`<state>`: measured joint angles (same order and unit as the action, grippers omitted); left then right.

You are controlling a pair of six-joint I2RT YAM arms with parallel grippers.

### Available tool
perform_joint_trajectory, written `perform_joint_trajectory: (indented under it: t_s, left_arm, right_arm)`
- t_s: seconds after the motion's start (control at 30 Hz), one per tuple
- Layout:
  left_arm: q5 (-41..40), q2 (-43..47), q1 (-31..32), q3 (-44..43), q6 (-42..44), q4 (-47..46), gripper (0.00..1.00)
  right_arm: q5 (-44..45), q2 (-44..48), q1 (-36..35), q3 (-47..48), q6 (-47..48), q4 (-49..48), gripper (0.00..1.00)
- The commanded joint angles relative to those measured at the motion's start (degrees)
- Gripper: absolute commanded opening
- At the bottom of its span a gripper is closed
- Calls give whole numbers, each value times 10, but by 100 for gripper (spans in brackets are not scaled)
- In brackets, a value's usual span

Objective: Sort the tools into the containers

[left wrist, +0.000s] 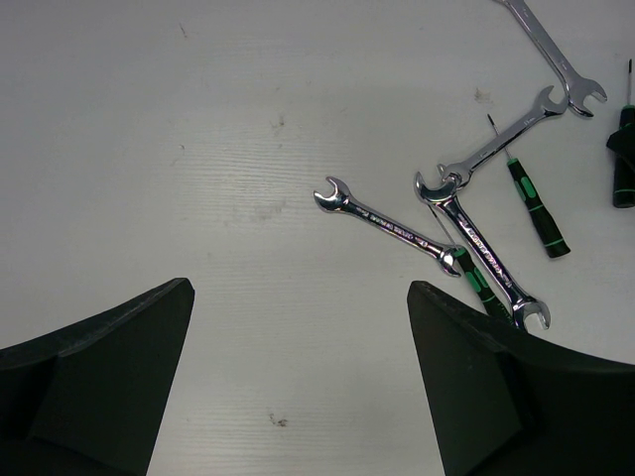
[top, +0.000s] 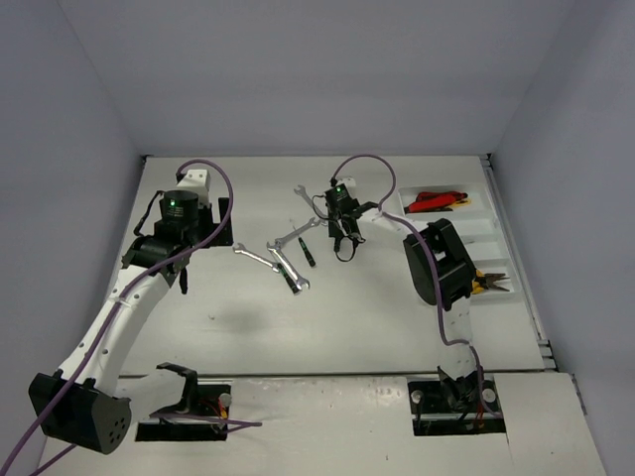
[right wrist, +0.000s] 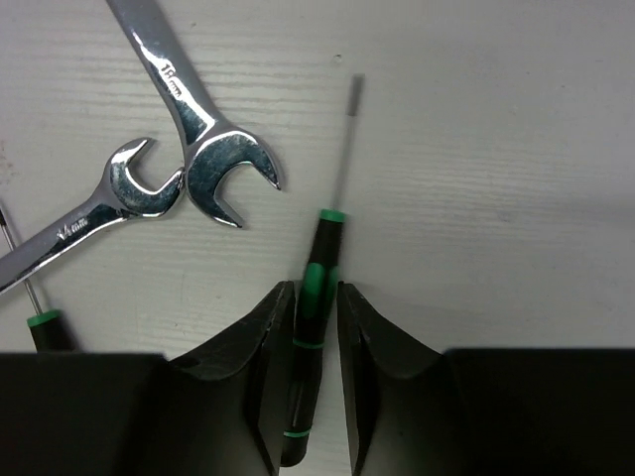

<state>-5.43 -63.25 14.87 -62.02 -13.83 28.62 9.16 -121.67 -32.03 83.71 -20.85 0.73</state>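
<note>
My right gripper (right wrist: 316, 293) is shut on the black-and-green handle of a thin screwdriver (right wrist: 321, 238) that lies on the table; its shaft points away from me. In the top view this gripper (top: 343, 234) sits at mid-table, right of the loose tools. Two silver wrenches (right wrist: 193, 109) (right wrist: 89, 223) lie just left of it with their heads touching. My left gripper (left wrist: 298, 297) hangs open over bare table with nothing between its fingers. Ahead and to its right lie three wrenches (left wrist: 389, 224) (left wrist: 481, 248) (left wrist: 501, 139) and a screwdriver (left wrist: 536, 208). The white tray (top: 466, 230) stands at the right.
The tray holds red-handled cutters (top: 437, 201) at its far end and orange-handled pliers (top: 488, 283) nearer me. A further wrench (top: 310, 196) lies towards the back. Another screwdriver (top: 309, 248) lies between the wrench cluster and my right gripper. Walls enclose the table.
</note>
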Motion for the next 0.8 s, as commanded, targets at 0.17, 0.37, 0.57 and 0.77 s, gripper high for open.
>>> perform_joint_trajectory:
  t_s: [0.17, 0.37, 0.57, 0.77]
  left_arm:
    - [-4, 12, -3, -10, 7, -16, 87]
    - [-4, 11, -3, -9, 6, -16, 87]
    - [-2, 9, -3, -10, 5, -15, 87]
    - [2, 11, -2, -9, 3, -16, 87]
  right_arm:
    - [45, 14, -3, 19, -30, -10, 1]
    - [74, 80, 8, -15, -43, -10, 0]
    - [127, 238, 95, -104, -129, -10, 0]
    - [128, 356, 228, -212, -211, -10, 0]
